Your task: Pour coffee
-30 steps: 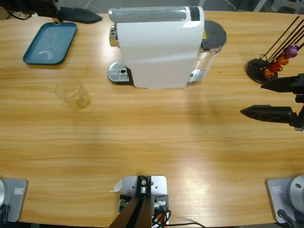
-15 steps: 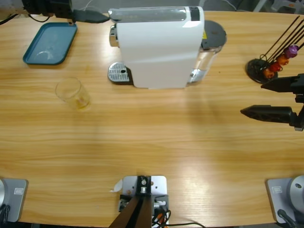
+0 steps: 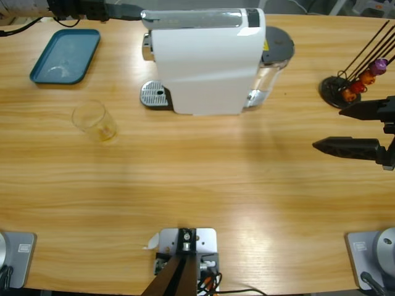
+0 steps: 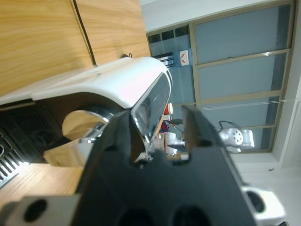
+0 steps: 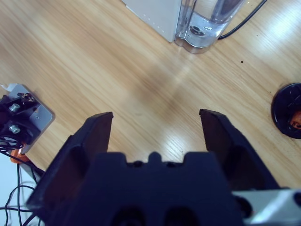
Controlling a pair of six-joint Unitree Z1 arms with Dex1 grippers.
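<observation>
High view: left gripper point(image 3: 133, 12) has moved right to the machine point(image 3: 207, 58), jaws astride its lever point(image 4: 153, 101), not visibly clamped. Right gripper point(image 3: 333, 128) idles wide open, empty. Brewing does not look imminent, as the glass point(image 3: 94, 121) sits well left of the drip tray point(image 3: 154, 95).

A long desk point(image 3: 203, 179) of light wood grain is seen, with soft glare near its middle. In the left wrist view, tall framed windows point(image 4: 235, 56) are shown beside a pale wall point(image 4: 188, 12), with the wooden desk top at the left.
</observation>
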